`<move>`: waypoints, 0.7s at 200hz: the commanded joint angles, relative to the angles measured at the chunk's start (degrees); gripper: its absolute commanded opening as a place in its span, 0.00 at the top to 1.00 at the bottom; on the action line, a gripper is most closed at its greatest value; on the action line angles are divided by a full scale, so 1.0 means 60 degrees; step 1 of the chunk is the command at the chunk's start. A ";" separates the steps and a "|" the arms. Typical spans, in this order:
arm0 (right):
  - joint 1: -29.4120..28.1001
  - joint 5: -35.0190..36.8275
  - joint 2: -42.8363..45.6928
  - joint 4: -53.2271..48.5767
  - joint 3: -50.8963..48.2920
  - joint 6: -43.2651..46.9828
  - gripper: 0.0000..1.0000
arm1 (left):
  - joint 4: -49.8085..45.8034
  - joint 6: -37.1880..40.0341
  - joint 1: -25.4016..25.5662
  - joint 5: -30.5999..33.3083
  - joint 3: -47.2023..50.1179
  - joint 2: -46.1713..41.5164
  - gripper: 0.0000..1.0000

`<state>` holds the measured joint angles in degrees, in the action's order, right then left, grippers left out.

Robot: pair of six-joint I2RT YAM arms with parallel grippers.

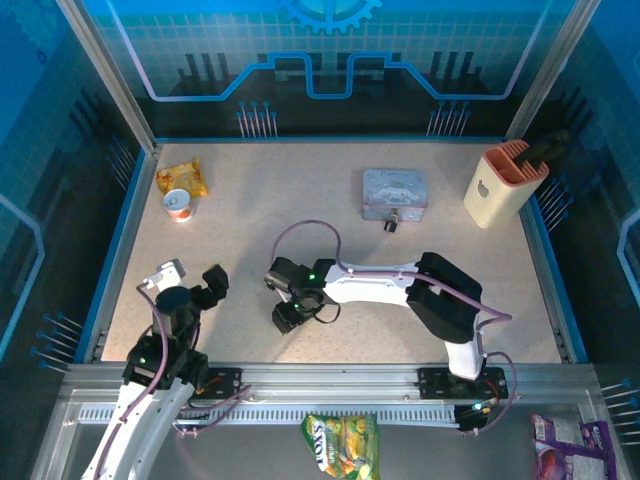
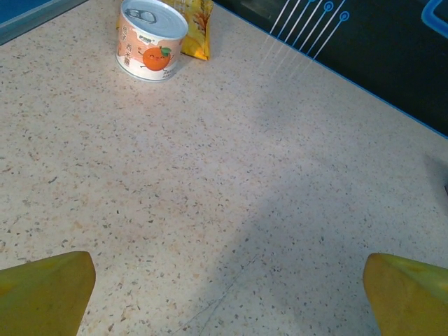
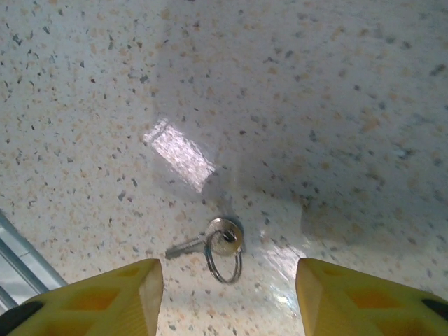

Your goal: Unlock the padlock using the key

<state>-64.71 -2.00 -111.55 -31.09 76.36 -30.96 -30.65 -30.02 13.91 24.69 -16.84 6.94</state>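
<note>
- Right gripper [image 3: 229, 297]: the yellow fingertips [image 3: 105, 297] stand apart and grasp nothing. It hangs low over the speckled table [image 3: 315, 105].
- Key [image 3: 187, 246]: lies flat on the table between the two right fingertips and touches neither. A silvery split ring [image 3: 224, 260] hangs from its head. In the right wrist view the blade points left.
- Padlock [image 1: 391, 223]: sits on the table at the far middle, directly in front of the pale blue tin [image 1: 395, 187]. Whether it touches the tin cannot be told. It is well apart from the right gripper.
- Left gripper [image 2: 227, 294]: fully released, with nothing between its tips, over bare table at the near left.
- Small can [image 2: 149, 38] with an orange printed on it: upright at the far left, with a yellow snack packet [image 2: 196, 28] just behind it.
- Peach-and-cream holder [image 1: 500, 185]: stands at the far right corner.
</note>
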 commanded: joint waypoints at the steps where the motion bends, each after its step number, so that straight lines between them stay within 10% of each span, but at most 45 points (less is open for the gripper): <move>1: -0.0202 -0.0066 -0.0483 -0.0720 0.0557 0.0077 0.52 | -0.0238 -0.0031 0.0040 0.0205 -0.0229 -0.0124 0.01; 140: -0.0238 0.0223 -0.1235 -0.0840 0.0692 0.0073 0.78 | 0.0252 0.0031 0.0040 0.0108 -0.0127 0.0626 0.01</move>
<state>-65.23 0.21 -117.01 -35.99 81.25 -30.46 -31.07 -30.04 13.91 24.69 -16.86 8.82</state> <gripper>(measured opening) 0.236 0.992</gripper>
